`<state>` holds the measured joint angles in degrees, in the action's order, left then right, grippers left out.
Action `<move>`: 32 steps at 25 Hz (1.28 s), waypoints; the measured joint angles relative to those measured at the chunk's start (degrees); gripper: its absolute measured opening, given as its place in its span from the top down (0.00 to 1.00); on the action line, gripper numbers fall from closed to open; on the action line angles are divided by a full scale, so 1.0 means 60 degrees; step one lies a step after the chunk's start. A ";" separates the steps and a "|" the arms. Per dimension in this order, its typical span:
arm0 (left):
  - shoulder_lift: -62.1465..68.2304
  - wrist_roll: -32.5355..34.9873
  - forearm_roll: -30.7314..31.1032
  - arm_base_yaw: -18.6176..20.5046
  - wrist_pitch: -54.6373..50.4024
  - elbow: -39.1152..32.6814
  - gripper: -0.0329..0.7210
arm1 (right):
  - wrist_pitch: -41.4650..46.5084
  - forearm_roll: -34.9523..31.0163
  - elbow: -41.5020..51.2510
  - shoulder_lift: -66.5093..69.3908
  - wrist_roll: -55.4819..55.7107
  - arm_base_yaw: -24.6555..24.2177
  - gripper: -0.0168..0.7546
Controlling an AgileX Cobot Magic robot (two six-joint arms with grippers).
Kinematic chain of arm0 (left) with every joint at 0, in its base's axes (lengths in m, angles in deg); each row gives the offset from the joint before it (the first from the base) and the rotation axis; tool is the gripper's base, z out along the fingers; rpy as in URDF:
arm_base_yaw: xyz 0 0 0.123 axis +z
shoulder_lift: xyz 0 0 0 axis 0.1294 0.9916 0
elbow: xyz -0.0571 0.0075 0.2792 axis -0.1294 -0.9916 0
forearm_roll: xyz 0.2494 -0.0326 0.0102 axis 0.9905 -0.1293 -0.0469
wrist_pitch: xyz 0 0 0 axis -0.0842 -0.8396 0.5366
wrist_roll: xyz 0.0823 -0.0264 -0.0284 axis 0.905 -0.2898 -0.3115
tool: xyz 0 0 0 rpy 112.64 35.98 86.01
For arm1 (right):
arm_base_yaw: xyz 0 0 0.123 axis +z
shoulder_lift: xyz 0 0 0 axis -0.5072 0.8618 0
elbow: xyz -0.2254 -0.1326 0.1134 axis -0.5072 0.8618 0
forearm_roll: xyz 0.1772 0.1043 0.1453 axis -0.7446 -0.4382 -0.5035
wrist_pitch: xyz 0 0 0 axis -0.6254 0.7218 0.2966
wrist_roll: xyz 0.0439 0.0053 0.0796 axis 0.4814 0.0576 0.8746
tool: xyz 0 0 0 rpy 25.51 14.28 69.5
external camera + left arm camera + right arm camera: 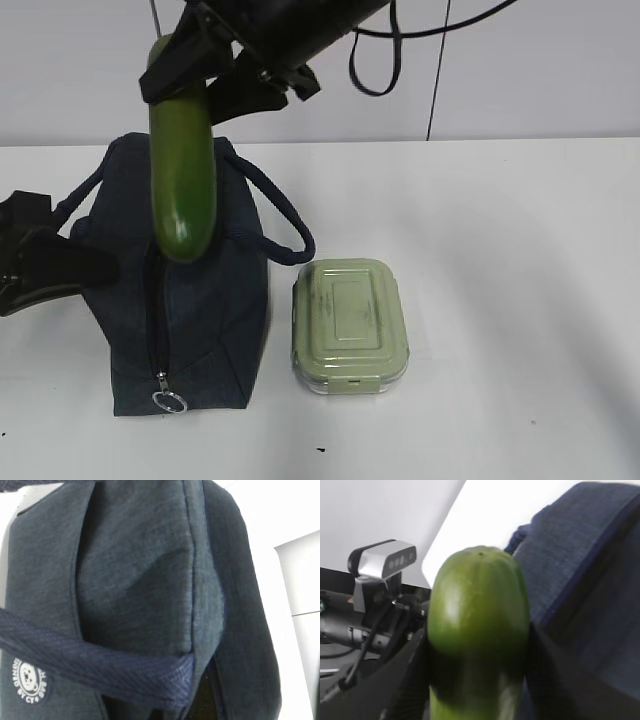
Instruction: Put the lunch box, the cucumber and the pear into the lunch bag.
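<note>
We see one dark navy fabric lunch bag (190, 320), contents hidden; right gripper (185, 70) clamps one long green cucumber (182, 170) above it, one sage-green rectangular lunch box (350, 325) beside; left gripper (40, 265) closed at the bag's side.

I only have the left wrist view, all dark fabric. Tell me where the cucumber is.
Observer: The cucumber hangs upright in the right gripper, its lower tip over the lunch bag.
Operator: Report the zipper.
Observer: The zipper's ring pull sits at the bag's near end.
Operator: Locate the lunch box.
Observer: The lunch box sits on the table just right of the bag, lid on.
</note>
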<state>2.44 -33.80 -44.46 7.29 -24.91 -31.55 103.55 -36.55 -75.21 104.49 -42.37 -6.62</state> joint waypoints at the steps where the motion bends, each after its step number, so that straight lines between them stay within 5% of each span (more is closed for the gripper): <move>1: 0.0000 0.0000 0.0000 0.0000 0.0000 0.0000 0.98 | -0.0067 -0.0339 0.0000 0.0243 -0.0127 0.0021 0.45; 6: 0.0000 0.0000 0.0000 0.0000 0.0000 0.0000 0.98 | -0.0428 -0.0928 0.0000 0.1028 -0.0500 0.0122 0.45; 23: 0.0000 0.0000 0.0000 0.0000 0.0000 0.0000 0.98 | -0.0960 0.0046 -0.0106 0.1886 -0.0613 0.0122 0.30; 32: 0.0000 0.0000 0.0000 0.0000 0.0000 0.0000 0.98 | 0.0134 0.1011 -0.2077 0.1886 -0.0291 0.0105 0.30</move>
<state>2.44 -33.80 -44.46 7.29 -24.91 -31.55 104.36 -30.48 -87.67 115.80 -44.12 -5.99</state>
